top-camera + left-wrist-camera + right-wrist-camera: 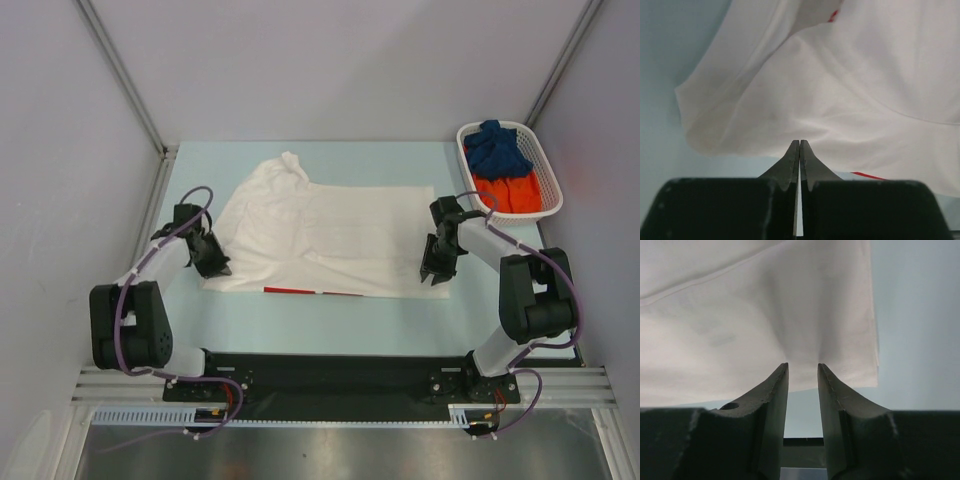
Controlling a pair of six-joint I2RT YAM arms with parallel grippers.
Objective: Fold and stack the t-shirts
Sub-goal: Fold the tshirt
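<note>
Both arms bent, wrists pitched down beside white t-shirt (330,235). At its near-left edge, left gripper (799,144) fingers pressed together. At its near-right corner, right gripper (803,368) fingers parted, a gap between them.

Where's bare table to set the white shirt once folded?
Widest bare table: the near strip between the white t-shirt hem and the arm bases. A thinner strip lies beyond the shirt, by the back wall. Crowded: shirt's near corners at left gripper and right gripper; basket far right.

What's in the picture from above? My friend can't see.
A white t-shirt lies spread on a blue table between the left gripper and the right gripper. A white basket at the back right holds blue shirts and orange shirts.
</note>
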